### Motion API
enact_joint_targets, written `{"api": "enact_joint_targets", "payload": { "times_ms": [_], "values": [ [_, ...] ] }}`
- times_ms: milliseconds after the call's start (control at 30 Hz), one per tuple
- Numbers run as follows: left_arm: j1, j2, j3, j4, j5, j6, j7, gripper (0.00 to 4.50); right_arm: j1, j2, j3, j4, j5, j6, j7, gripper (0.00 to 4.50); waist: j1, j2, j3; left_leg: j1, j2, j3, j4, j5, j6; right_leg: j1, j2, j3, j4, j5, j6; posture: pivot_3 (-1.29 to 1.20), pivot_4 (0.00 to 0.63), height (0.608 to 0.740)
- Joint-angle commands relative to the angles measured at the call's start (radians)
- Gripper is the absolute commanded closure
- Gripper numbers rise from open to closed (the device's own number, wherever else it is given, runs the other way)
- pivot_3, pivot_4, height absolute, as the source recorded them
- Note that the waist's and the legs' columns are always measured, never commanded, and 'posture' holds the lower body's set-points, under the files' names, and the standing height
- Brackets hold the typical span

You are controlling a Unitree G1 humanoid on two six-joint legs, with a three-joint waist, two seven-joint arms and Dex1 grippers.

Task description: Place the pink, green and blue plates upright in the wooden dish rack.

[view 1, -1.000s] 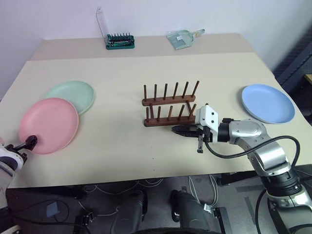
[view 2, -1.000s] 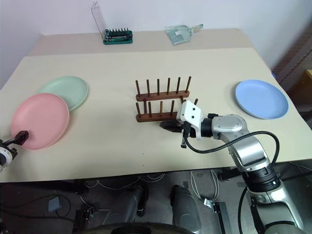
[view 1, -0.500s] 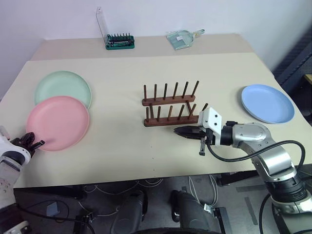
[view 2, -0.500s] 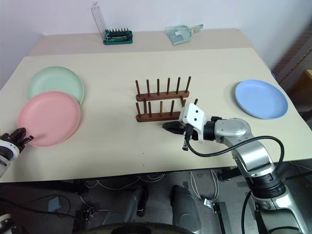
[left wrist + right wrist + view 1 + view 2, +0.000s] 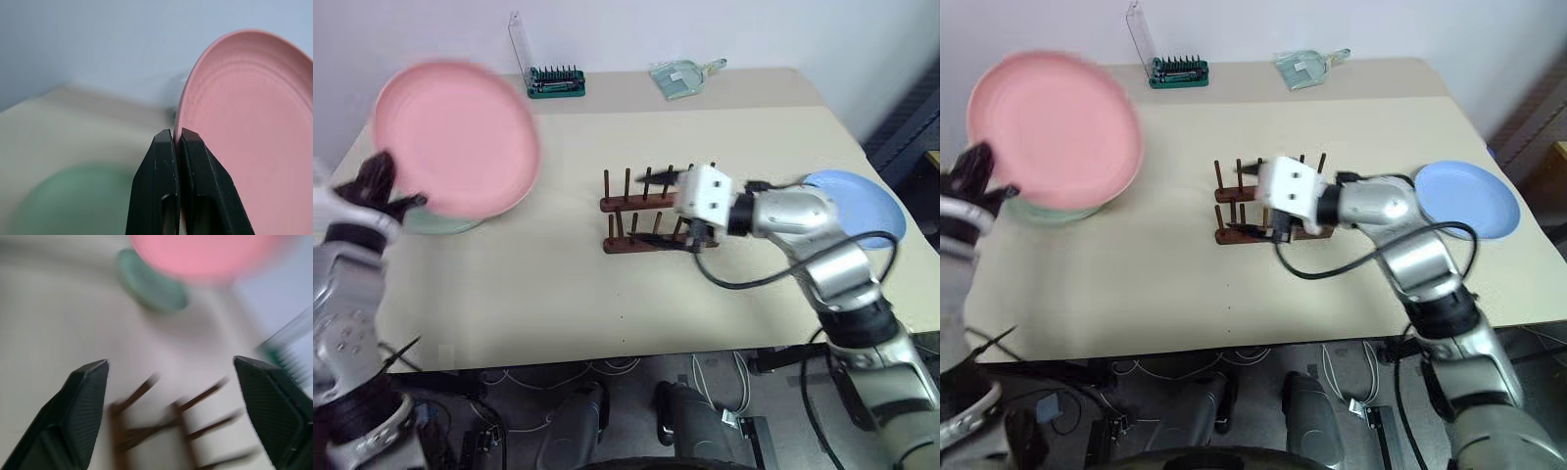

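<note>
Rack (image 5: pixel 655 211) at mid-counter holds nothing so far. Left tool (image 5: pixel 176 139) pinches the pink plate (image 5: pixel 456 136) aloft at far left; right tool (image 5: pixel 176 406) gapes wide by the rack (empty). Green plate (image 5: pixel 1058 211) and blue plate (image 5: pixel 1469 199) remain flat.

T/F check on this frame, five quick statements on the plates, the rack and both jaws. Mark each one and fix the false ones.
1. The left gripper has its jaws shut on the rim of the pink plate. True.
2. The pink plate lies flat on the table. False: it is lifted clear of the table, above the green plate.
3. The right gripper has its jaws open at the dish rack. True.
4. The blue plate stands in the rack. False: it lies flat on the table on the robot's right.
5. The rack already holds one plate. False: no plate stands between its pegs.
</note>
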Motion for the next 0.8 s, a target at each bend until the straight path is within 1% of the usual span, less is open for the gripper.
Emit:
{"api": "enact_joint_targets", "payload": {
  "times_ms": [33,167,233,500,600,700,767,800],
  "values": [
    [-0.056,-0.028,-0.086,-0.056,0.055,0.003,0.078,4.5,-0.033,0.03,0.031,0.063,-0.129,-0.151,-0.074,0.65,-0.003,0.0,0.0,0.0,0.0,0.0,0.0,0.0,0.0,-0.001,0.0,0.0,0.0,0.0,0.001,0.0,0.15,0.74],
    [-0.115,-0.074,-0.177,-0.076,0.087,0.032,0.131,4.5,-0.06,0.072,0.052,0.128,-0.249,-0.262,-0.169,0.65,-0.002,0.0,0.0,0.0,0.001,0.001,-0.001,0.001,-0.001,-0.004,0.002,0.002,0.006,0.0,0.001,0.0,0.15,0.74],
    [-0.126,-0.1,-0.217,-0.092,0.091,0.053,0.15,4.5,-0.063,0.082,0.062,0.148,-0.283,-0.297,-0.184,0.65,-0.001,0.0,0.0,0.0,0.002,0.0,-0.001,0.001,-0.001,-0.004,0.004,0.002,0.007,0.0,0.001,0.0,0.15,0.74],
    [-0.121,-0.161,-0.27,-0.123,0.096,0.097,0.182,4.5,-0.069,0.125,0.077,0.207,-0.37,-0.356,-0.228,0.65,-0.002,0.0,0.0,0.002,0.002,0.0,0.0,0.003,-0.002,-0.002,0.006,0.003,0.007,0.0,0.0,0.0,0.15,0.74],
    [-0.127,-0.183,-0.279,-0.136,0.086,0.112,0.183,4.5,-0.059,0.138,0.084,0.213,-0.385,-0.362,-0.223,1.45,-0.002,0.0,0.0,0.002,0.002,0.0,0.0,0.003,-0.002,-0.002,0.006,0.003,0.007,0.0,0.0,0.0,0.15,0.74],
    [-0.135,-0.195,-0.271,-0.143,0.074,0.122,0.184,4.5,-0.057,0.138,0.088,0.217,-0.401,-0.366,-0.224,2.9,-0.002,0.0,0.0,0.002,0.002,0.0,0.0,0.003,-0.002,-0.002,0.006,0.003,0.007,0.0,0.0,0.0,0.15,0.74],
    [-0.14,-0.199,-0.266,-0.145,0.068,0.129,0.185,4.5,-0.055,0.133,0.094,0.222,-0.415,-0.374,-0.227,4.03,-0.002,0.0,0.0,0.002,0.002,0.0,0.0,0.003,-0.002,-0.002,0.006,0.003,0.007,0.0,0.0,0.0,0.15,0.74],
    [-0.142,-0.199,-0.264,-0.146,0.067,0.132,0.185,4.5,-0.053,0.132,0.095,0.224,-0.42,-0.377,-0.228,4.42,-0.002,0.0,0.0,0.002,0.002,0.0,0.0,0.003,-0.002,-0.002,0.006,0.002,0.007,0.0,0.0,0.0,0.15,0.74]
  ]
}}
